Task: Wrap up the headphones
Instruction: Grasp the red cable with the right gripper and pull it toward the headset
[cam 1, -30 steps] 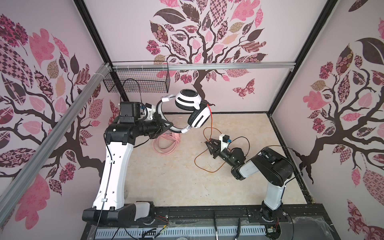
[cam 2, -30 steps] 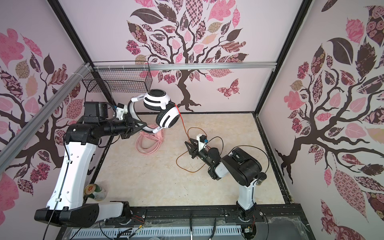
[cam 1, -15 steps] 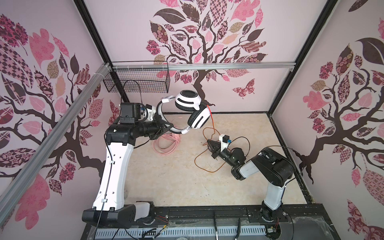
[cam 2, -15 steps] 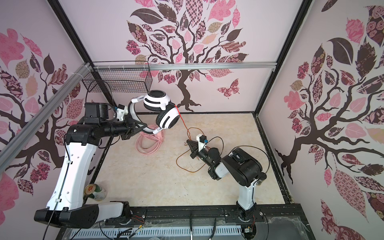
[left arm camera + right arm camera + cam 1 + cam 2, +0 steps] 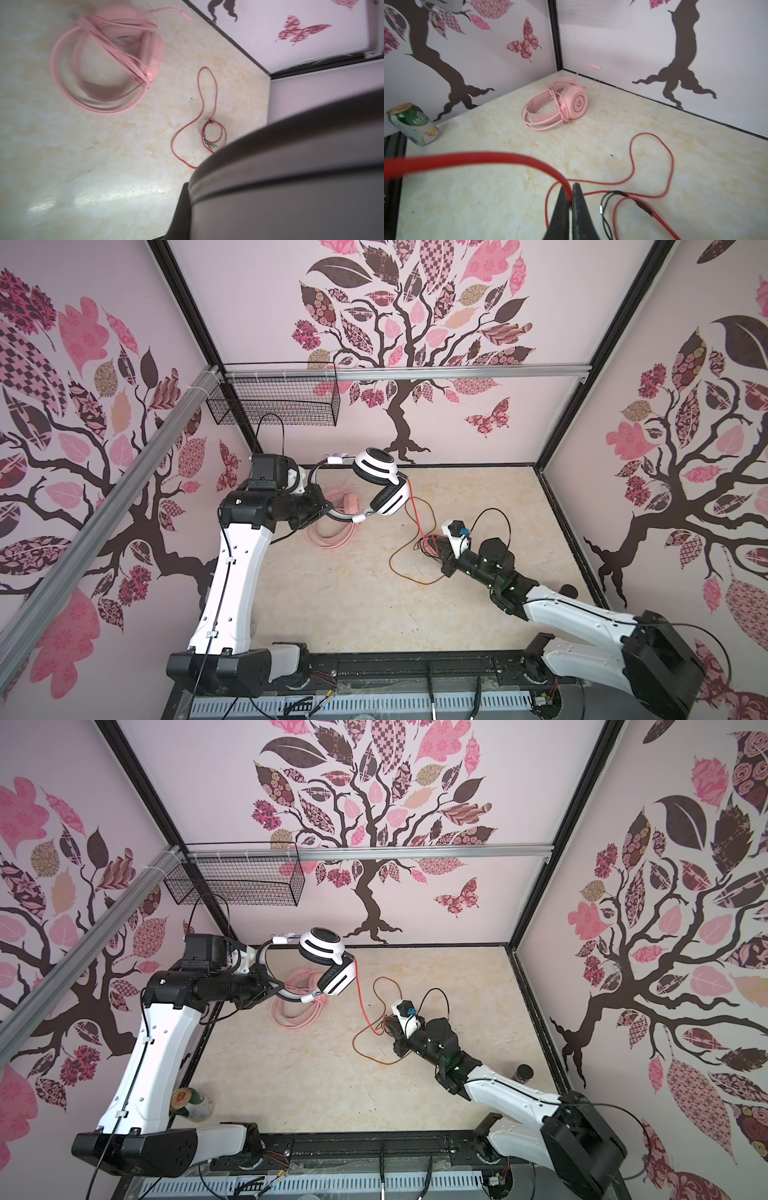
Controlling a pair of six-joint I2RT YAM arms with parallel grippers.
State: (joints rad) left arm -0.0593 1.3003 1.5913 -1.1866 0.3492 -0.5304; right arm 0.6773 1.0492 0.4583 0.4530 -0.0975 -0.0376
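Left jaws clamped on white-and-black headset [image 5: 375,467], right jaws pinching its red cable [image 5: 488,159], wire basket [image 5: 274,407] on wall

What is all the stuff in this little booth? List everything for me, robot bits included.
white-and-black headphones: one, white and black, held up above the table's back left
cable: one, orange-red, hanging from those headphones, looping over the table
pink headphones: one, pale pink, lying near the back, own lead wound round it
wire basket: one, black, on the back wall, left end
drink can: one, green and white, beside the left arm's base
dark cylinder: one, black, by the right wall
table: one, cream marbled
left gripper: one, black, shut on the headband
right gripper: one, black, shut on the cable
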